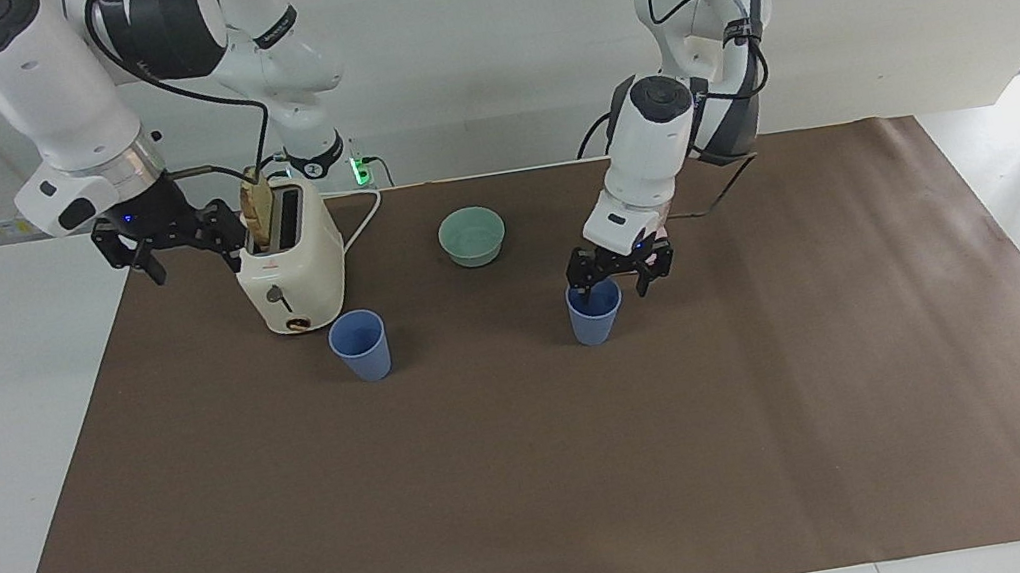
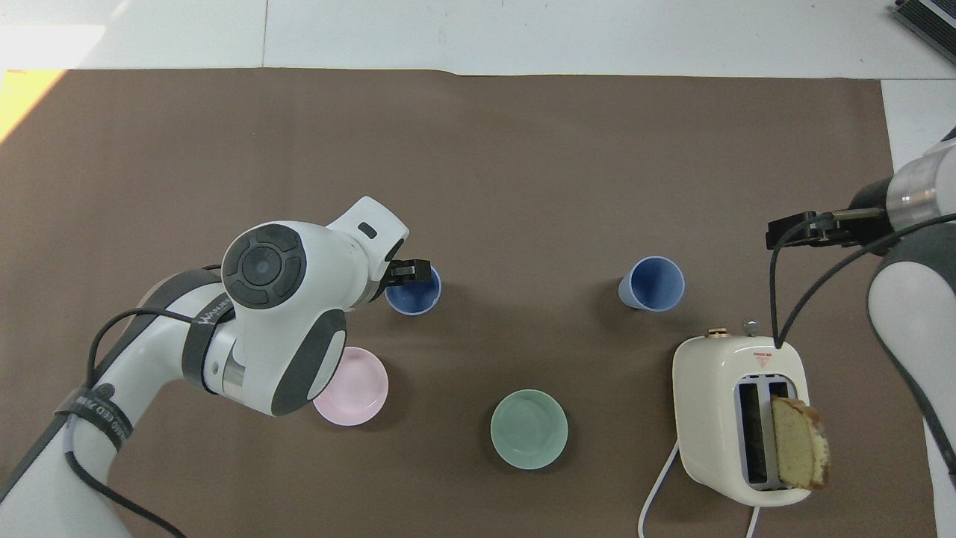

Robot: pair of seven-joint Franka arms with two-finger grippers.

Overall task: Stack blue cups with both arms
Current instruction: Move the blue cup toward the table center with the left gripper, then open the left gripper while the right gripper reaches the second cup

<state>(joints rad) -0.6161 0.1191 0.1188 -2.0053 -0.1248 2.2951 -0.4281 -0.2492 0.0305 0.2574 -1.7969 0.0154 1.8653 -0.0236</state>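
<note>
Two blue cups are seen standing upright on the brown-covered worktop (image 1: 540,484), mouths up, long axes vertical, bases narrower than rims. In the overhead view, one cup (image 2: 413,291) (image 1: 596,312) is found at about 9 o'clock from the other cup (image 2: 652,284) (image 1: 360,345), well apart from it. The second cup is just beside the toaster (image 1: 290,269) (image 2: 739,418), which holds a slice of bread (image 2: 799,452).

The left gripper (image 1: 620,272) (image 2: 409,273) is placed at the first cup's rim with its fingers spread wide, one finger dipping over the mouth; the cup is not clamped.

The right gripper (image 1: 169,238) (image 2: 803,228) is held in the air beside the toaster, fingers parted, holding nothing.

A teal bowl (image 1: 472,234) (image 2: 529,429) and a pink bowl (image 2: 355,388) lie nearer the robots than the cups.
</note>
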